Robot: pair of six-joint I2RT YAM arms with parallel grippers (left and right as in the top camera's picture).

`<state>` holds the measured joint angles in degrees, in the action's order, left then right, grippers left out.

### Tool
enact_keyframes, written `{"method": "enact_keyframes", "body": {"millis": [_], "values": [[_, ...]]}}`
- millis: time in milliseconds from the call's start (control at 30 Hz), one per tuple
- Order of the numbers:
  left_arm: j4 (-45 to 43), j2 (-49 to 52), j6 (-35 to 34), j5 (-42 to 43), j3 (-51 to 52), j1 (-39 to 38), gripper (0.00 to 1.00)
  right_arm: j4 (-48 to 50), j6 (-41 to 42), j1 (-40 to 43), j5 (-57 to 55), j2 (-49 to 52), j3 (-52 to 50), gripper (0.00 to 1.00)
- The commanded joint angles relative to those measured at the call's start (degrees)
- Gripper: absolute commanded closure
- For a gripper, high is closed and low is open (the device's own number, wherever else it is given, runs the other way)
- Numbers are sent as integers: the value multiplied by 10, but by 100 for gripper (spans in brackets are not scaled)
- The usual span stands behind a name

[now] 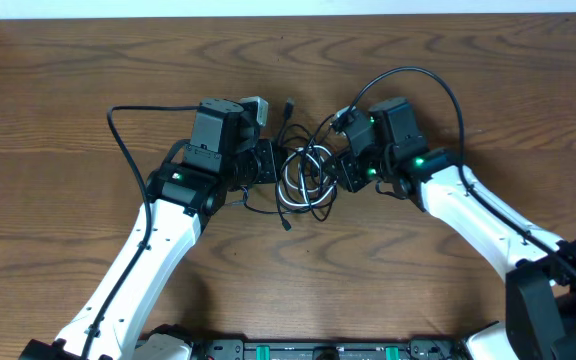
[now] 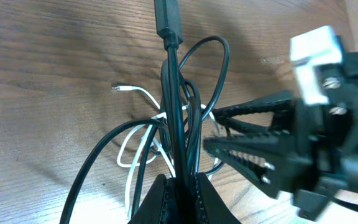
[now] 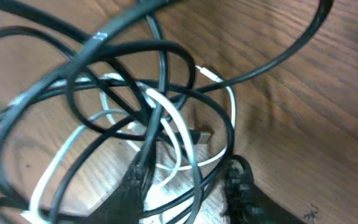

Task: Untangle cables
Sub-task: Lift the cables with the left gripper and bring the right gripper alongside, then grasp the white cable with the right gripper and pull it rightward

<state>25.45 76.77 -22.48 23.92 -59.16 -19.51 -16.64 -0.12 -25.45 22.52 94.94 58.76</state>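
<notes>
- The tangle of thin black and white cables [image 1: 303,175] lies mid-table on the brown wood-grain tabletop [image 1: 58,90], between my two arms. Its long axis runs from the far edge toward the robot base.
- One black plug end [image 1: 289,105] points at the far edge, and a loose black end [image 1: 286,224] points back toward the base.
- My left gripper [image 2: 178,183] is clamped tight on a black cord [image 2: 174,106]. The cord runs straight away from the fingers, with its plug at the outer end.
- The white cord [image 3: 166,115] loops through the middle of the black loops.
- My right gripper [image 3: 186,169] has its jaws apart with several strands between them. The view is blurred, so I cannot tell if either pad touches one.
</notes>
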Motion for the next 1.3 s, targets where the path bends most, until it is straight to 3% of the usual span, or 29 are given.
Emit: {"method": "enact_keyframes", "body": {"millis": [0, 100, 133, 333, 467, 567, 667, 833, 1133, 1267], "values": [[-2, -10, 8, 27, 0, 2, 92, 6, -17, -9, -64, 29, -2, 72], [-2, -10, 8, 27, 0, 2, 93, 20, -17, -9, -74, 47, -2, 86], [-1, -10, 8, 27, 0, 2, 93, 26, -17, -9, -75, 52, -2, 99], [30, -8, 13, -9, 0, 2, 93, 59, 24, -4, -164, 35, 10, 99], [86, -8, -1, -162, 0, 2, 93, 34, 81, 21, -256, -34, 28, 99], [145, -8, -83, -313, 0, 2, 93, 4, 122, 53, -355, -105, 30, 99], [187, -8, -148, -408, 0, 2, 93, -22, 130, 90, -444, -155, 30, 99], [193, -8, -166, -431, 0, 2, 93, -58, 151, 162, -490, -199, 30, 99], [245, -8, -350, -549, 0, 35, 93, -106, 211, 292, -489, -199, 30, 99], [251, -8, -390, -548, 0, 71, 92, -108, 211, 311, -437, -199, 30, 99]]}}
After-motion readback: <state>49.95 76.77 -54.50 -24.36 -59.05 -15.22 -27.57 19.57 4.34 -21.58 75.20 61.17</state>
